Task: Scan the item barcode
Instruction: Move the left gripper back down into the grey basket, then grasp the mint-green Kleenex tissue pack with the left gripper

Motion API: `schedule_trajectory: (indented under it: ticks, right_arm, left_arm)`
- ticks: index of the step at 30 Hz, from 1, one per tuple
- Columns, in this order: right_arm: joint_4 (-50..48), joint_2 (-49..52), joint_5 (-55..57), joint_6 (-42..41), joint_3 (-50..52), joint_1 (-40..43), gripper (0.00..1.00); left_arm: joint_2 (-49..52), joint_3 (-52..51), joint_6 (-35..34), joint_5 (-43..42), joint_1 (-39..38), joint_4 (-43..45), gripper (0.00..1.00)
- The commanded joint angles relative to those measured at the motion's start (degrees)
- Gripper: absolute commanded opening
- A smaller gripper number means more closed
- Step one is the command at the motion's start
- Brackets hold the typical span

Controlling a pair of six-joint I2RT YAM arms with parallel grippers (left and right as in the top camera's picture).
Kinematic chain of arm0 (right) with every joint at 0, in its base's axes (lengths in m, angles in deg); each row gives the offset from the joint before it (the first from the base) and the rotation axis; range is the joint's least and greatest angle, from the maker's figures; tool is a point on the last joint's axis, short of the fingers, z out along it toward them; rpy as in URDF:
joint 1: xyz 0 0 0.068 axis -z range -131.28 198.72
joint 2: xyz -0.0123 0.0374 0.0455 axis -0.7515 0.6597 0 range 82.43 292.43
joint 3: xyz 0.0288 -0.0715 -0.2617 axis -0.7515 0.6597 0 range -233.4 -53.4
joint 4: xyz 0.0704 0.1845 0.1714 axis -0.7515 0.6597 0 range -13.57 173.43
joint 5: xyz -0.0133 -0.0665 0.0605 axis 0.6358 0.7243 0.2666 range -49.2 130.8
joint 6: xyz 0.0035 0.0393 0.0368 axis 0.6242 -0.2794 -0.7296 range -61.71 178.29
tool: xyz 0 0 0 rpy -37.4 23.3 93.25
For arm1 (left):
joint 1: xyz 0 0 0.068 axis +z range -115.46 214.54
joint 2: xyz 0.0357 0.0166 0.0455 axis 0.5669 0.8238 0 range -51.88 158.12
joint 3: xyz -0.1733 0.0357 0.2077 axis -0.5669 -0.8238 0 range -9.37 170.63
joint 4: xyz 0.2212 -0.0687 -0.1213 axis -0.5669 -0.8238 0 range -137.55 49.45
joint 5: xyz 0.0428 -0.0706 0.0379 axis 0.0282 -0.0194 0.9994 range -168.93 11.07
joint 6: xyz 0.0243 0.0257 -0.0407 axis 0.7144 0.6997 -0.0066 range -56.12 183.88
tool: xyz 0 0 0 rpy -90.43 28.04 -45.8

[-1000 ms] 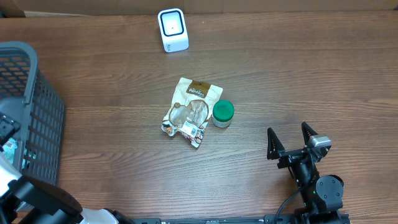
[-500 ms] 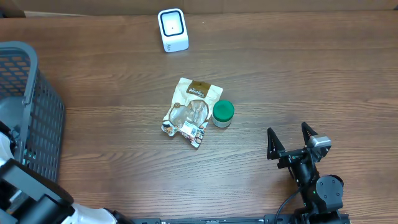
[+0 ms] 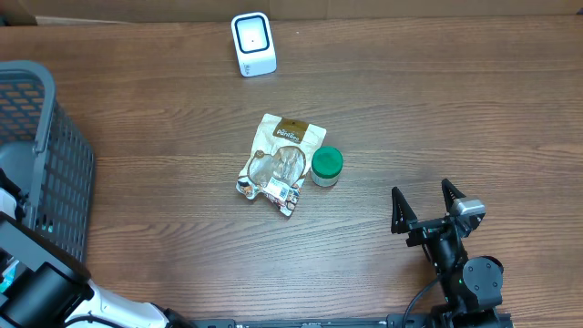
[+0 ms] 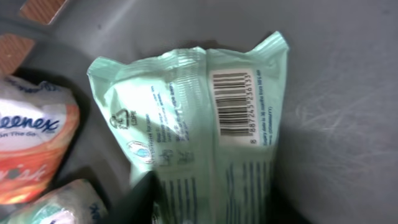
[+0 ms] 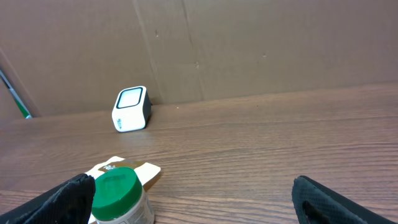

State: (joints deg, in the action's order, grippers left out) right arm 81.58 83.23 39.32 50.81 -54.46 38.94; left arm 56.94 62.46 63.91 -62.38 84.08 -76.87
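Pale green packet point(image 4: 180, 124) lying in the grey basket point(image 3: 64, 173), barcode point(image 4: 231, 102) facing the wrist camera, left claw closing at its near end; right claw point(image 3: 421, 196) wide open and empty over the table point(image 3: 455, 100), well apart from the white scanner point(image 3: 253, 44)

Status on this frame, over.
Left gripper astride mint packet in basket, grip unclear. Right gripper open, empty. Barcode showing; scanner at far edge; snack pouch, green-lidded jar centre.

Soft, even light is washing my counter point(image 3: 410, 109). My left wrist view is looking dimmer: shadow is pooling left of the packet point(image 4: 205, 124), sheen is showing right of it, blur is sitting below it.
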Motion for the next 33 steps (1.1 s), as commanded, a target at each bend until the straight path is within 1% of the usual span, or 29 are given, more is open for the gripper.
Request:
schedule_trajectory:
  ticks: [1,3,4,9,12,16,20,25,29,33]
  right_arm:
    - [-0.33,-0.63,0.28,0.07,0.59,0.04,1.00]
    - [-0.33,-0.63,0.28,0.07,0.59,0.04,1.00]
    - [-0.33,-0.63,0.28,0.07,0.59,0.04,1.00]
    - [-0.33,-0.63,0.28,0.07,0.59,0.04,1.00]
    - [-0.33,-0.63,0.28,0.07,0.59,0.04,1.00]
    - [-0.33,-0.63,0.28,0.07,0.59,0.04,1.00]
    - [-0.33,-0.63,0.31,0.07,0.59,0.04,1.00]
    - [-0.33,-0.63,0.28,0.07,0.59,0.04,1.00]
    - [-0.33,-0.63,0.28,0.07,0.59,0.04,1.00]
    - [-0.33,-0.63,0.28,0.07,0.59,0.04,1.00]
  left_arm:
    - [3.58,-1.33,-0.24,-3.50,0.35,-0.48,0.16]
    - [3.58,-1.31,-0.24,-4.79,0.26,-0.44,0.06]
    - [3.58,-1.31,-0.24,-5.35,0.26,-0.46,0.04]
    - [3.56,-1.01,-0.26,-7.74,0.20,-2.16,0.04]
    - [3.48,1.44,-0.70,-8.90,-0.13,-5.66,0.04]
    - [2.01,8.74,-5.25,-10.34,-0.85,-12.41,0.04]
    - [-0.87,18.95,-7.98,-15.98,-1.64,-19.58,0.04]
    - [-6.47,30.99,-9.55,-24.85,-4.09,-26.23,0.04]
    - [-13.03,35.67,-11.50,-25.66,-7.74,-28.70,0.05]
    - [-20.59,36.09,-11.67,-25.57,-13.46,-29.55,0.04]
